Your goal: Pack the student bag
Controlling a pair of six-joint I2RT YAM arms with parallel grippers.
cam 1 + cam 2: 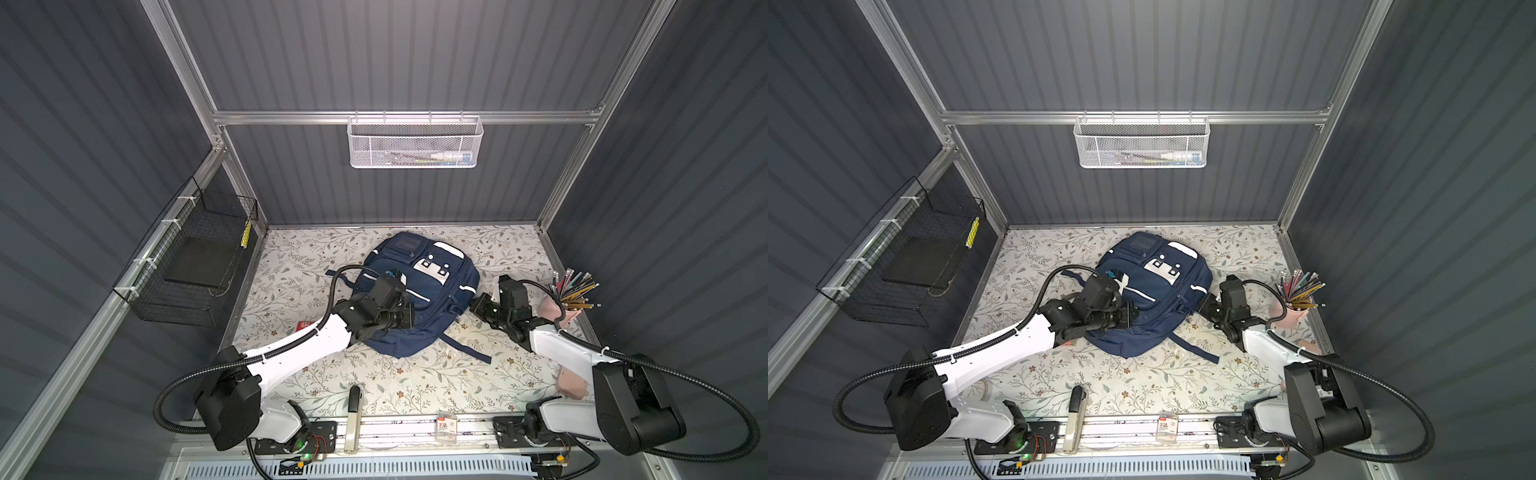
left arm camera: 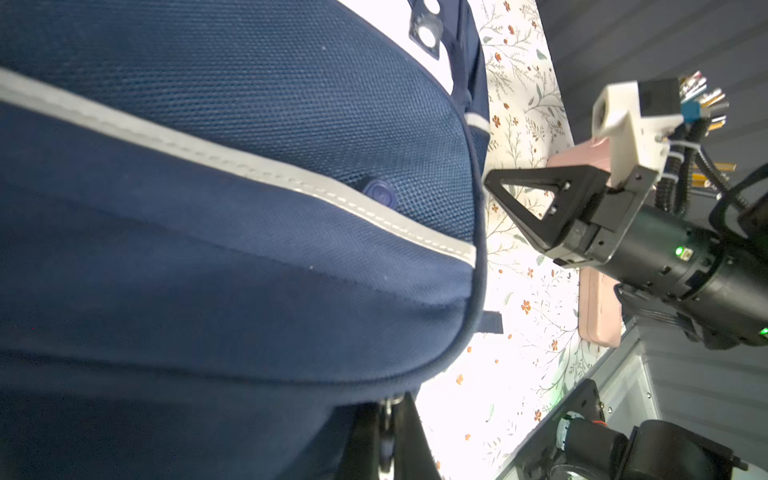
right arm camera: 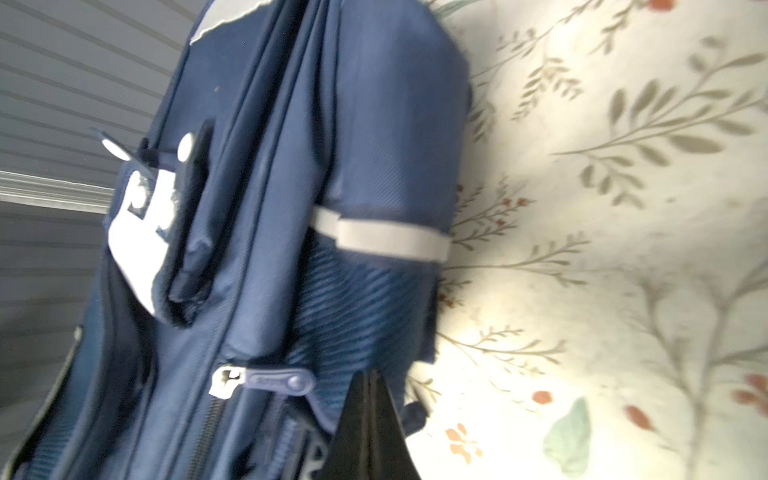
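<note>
Student bag [image 1: 434,291]: navy, lying flat at centre of floral table [image 1: 415,382]. Left gripper [image 2: 386,419], bag's 7 o'clock: fingers clamped on a zip pull [image 2: 386,409], probably to open it. Right gripper [image 2: 496,183], 3 o'clock: fingers together against the side, apparently bracing.

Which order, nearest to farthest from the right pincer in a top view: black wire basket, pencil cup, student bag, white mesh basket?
1. student bag, beside the right pincer, at centre.
2. pencil cup, right edge.
3. white mesh basket, on the back wall.
4. black wire basket, on the left wall.
</note>
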